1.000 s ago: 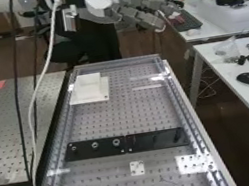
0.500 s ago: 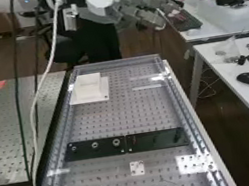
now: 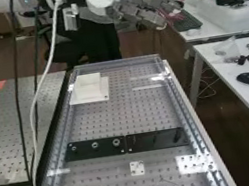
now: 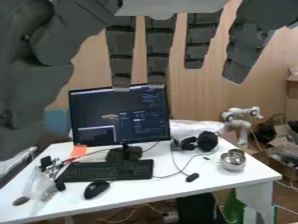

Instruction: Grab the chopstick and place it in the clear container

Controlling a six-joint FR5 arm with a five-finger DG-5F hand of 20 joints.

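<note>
Beyond the far end of the bench, in the high view, the dark grey hand [image 3: 142, 11] is held in the air, its fingers extended with nothing seen in them. In the wrist view the fingers of the hand [image 4: 158, 47] hang straight and apart, with the thumb at one side. Along the bench top in the high view runs a see-through plastic cover or tray with a clear rim [image 3: 120, 61]; whether it is the clear container I cannot tell. The hand is above and past its far edge, not touching it.
A white square block on a base [image 3: 89, 88] stands at the bench's far left. A black strip with round fittings [image 3: 96, 148] crosses the middle, and a small white plate [image 3: 137, 168] lies nearer. A white desk [image 4: 179, 185] holds a monitor, keyboard and metal bowl [image 4: 233, 160].
</note>
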